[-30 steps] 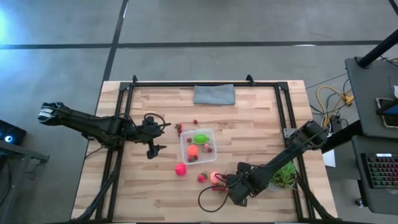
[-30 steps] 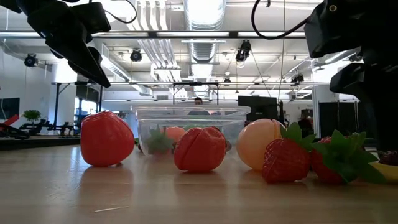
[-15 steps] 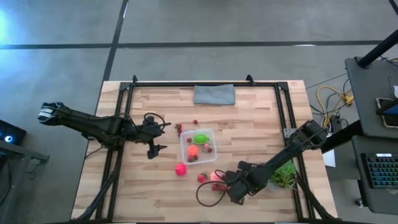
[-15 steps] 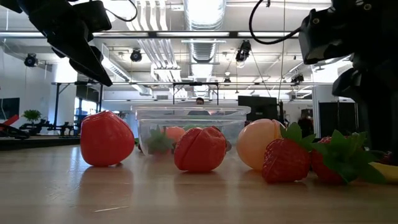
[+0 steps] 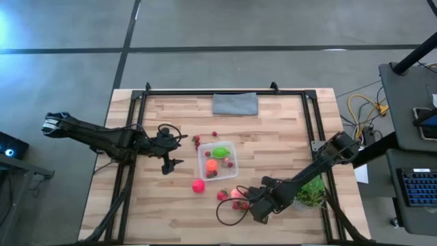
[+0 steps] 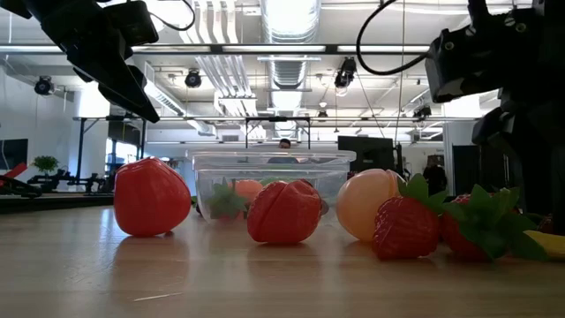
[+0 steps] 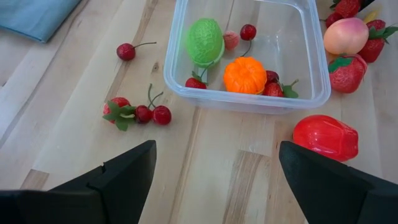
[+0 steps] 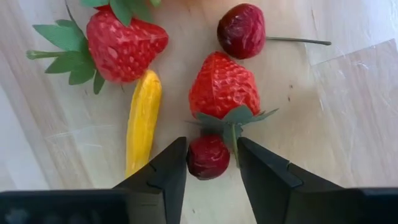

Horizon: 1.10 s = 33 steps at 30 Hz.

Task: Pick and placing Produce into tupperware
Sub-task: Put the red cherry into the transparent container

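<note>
A: Right hand (image 8: 210,163) low over the table (image 5: 273,130), near its front edge, fingers close on either side of a small dark-red berry (image 8: 208,157). Touching it? Cannot tell.

B: Neighbours?

A: Strawberry (image 8: 224,87) touching the berry; second strawberry (image 8: 124,46), yellow piece (image 8: 142,121) and stemmed cherry (image 8: 241,31) near.

B: Left hand?

A: Left hand (image 7: 211,180) spread wide, holding nothing, hovering left of the tupperware (image 5: 217,160).

B: Tupperware contents?

A: Green fruit (image 7: 204,41), orange fruit (image 7: 244,74), small red berries. Outside: red ball (image 7: 325,137), peach ball (image 7: 346,36), loose cherries (image 7: 154,112). Grey cloth (image 5: 235,104) at the far edge.
</note>
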Tool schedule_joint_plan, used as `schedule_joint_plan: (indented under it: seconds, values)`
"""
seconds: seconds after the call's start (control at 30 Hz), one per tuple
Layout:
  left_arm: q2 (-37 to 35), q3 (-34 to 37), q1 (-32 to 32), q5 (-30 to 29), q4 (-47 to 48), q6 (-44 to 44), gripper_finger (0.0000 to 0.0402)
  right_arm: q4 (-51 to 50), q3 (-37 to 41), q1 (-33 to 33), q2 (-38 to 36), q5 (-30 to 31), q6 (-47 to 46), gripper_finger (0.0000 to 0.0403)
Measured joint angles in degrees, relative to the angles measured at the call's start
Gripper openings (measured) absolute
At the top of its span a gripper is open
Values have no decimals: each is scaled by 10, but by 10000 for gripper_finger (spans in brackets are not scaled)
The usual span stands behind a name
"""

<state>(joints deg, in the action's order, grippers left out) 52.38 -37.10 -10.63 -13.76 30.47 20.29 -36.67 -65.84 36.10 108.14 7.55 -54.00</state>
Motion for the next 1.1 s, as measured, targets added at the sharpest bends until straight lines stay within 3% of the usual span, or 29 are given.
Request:
schedule_joint_plan:
  seconds: [0.73, 0.93, 1.1]
  values:
    - [0, 0, 0, 0, 0, -1, 325, -8, -1, -1, -1, -17, 0, 79]
    - [0, 0, 0, 0, 0, -1, 325, -46, -28, 6, -1, -67, -9, 79]
    - [0, 0, 0, 0, 0, -2, 325, -100, -67, 20, -2, -67, -12, 75]
